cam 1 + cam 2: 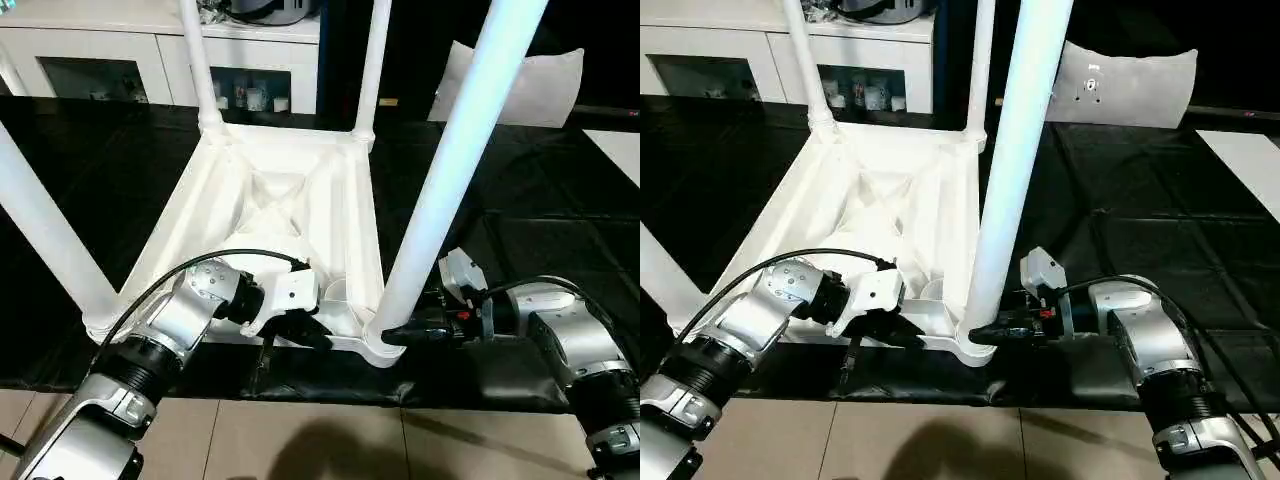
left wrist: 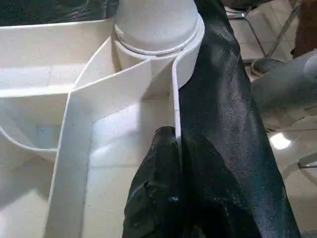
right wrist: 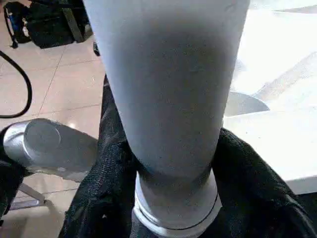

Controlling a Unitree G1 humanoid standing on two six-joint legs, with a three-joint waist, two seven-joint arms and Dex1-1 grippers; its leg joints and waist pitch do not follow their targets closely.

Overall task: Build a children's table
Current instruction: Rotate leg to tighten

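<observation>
The children's table lies upside down on the black cloth, its ribbed top [image 1: 365, 200] facing up. A leg stands in each corner socket. My left gripper [image 1: 300, 335] is shut on the thin front rim close to the front right socket; its black fingers [image 2: 158, 188] pinch that wall in the left wrist view. My right gripper [image 1: 393, 333] reaches in from the right at the base of the front right leg [image 1: 450, 170]. In the right wrist view its fingers [image 3: 104, 198] press against both sides of this leg [image 3: 168, 84], just above the socket.
Black cloth [image 1: 520, 200] covers the work surface, whose front edge runs just below the grippers, with tiled floor [image 1: 300, 440] beyond it. White cabinets with glass doors [image 1: 90, 60] stand at the back left. A grey-white panel [image 1: 540, 85] leans at the back right.
</observation>
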